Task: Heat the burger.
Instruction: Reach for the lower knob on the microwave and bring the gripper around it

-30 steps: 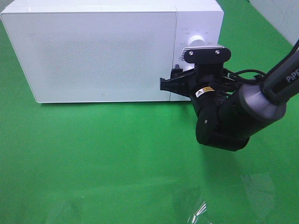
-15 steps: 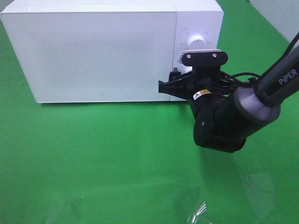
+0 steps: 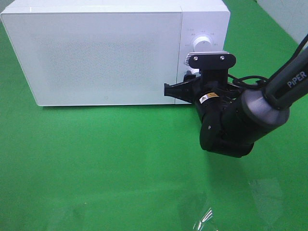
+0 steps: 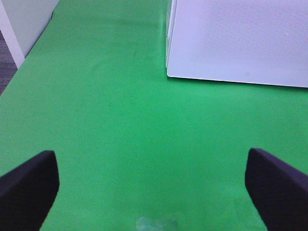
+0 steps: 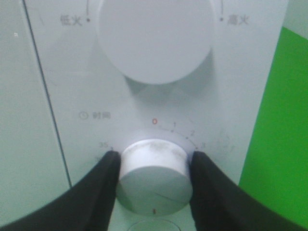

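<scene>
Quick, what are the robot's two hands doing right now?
Left gripper: open, holding nothing.
Right gripper: closed on the lower white timer knob.

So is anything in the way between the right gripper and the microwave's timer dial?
Nothing visible. The right gripper has its fingers on either side of the timer dial, apparently touching it. The microwave door is closed and no burger is in view.

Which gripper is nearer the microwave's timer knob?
Right. The right gripper clasps the timer knob; the left gripper hangs open over the green cloth, apart from the microwave.
</scene>
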You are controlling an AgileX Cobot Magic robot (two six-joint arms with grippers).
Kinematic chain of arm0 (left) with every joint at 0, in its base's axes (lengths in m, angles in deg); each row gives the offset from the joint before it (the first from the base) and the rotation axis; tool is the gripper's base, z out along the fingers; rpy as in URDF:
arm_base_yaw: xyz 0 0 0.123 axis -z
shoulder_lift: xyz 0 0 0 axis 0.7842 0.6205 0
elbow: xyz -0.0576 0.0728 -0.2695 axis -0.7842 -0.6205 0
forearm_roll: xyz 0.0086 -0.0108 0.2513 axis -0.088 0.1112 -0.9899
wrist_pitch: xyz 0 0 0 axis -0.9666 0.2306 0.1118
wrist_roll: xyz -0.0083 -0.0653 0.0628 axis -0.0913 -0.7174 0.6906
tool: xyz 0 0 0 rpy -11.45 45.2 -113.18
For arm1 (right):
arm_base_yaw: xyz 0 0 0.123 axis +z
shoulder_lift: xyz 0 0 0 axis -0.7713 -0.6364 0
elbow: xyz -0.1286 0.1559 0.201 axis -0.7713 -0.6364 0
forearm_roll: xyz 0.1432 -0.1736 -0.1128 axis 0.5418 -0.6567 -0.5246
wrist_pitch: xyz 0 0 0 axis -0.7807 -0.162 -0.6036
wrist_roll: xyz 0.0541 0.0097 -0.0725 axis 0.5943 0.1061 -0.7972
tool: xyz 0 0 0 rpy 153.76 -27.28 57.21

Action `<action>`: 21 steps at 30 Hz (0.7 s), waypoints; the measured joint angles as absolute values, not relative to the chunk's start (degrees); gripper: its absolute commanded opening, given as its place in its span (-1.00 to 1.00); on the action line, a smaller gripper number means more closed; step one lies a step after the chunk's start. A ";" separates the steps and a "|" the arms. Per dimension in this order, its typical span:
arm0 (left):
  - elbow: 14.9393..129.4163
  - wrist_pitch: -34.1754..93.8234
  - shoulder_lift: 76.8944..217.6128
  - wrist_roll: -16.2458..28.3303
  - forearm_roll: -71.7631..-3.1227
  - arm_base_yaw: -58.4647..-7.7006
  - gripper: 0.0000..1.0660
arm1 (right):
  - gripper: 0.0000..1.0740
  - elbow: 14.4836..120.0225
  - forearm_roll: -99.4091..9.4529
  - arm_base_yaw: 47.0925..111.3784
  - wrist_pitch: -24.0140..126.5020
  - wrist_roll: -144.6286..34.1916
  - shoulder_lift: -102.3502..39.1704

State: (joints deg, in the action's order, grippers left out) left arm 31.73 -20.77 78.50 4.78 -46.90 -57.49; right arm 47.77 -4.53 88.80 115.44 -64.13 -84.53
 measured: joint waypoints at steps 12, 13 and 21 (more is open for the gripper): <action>31.73 -20.77 78.50 4.78 -46.90 -57.49 0.81 | -1.00 47.77 -4.93 88.80 116.36 -61.38 -84.87; 31.73 -20.77 78.50 4.78 -46.90 -57.49 0.81 | -1.00 47.77 -4.93 88.80 116.36 -61.38 -84.87; 31.73 -20.77 78.50 4.78 -46.90 -57.49 0.81 | -1.00 47.49 -6.19 88.69 116.48 -53.07 -84.87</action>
State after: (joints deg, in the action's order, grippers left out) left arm 31.73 -20.77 78.50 4.78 -46.90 -57.49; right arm 47.49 -6.19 88.69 116.48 -53.07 -84.87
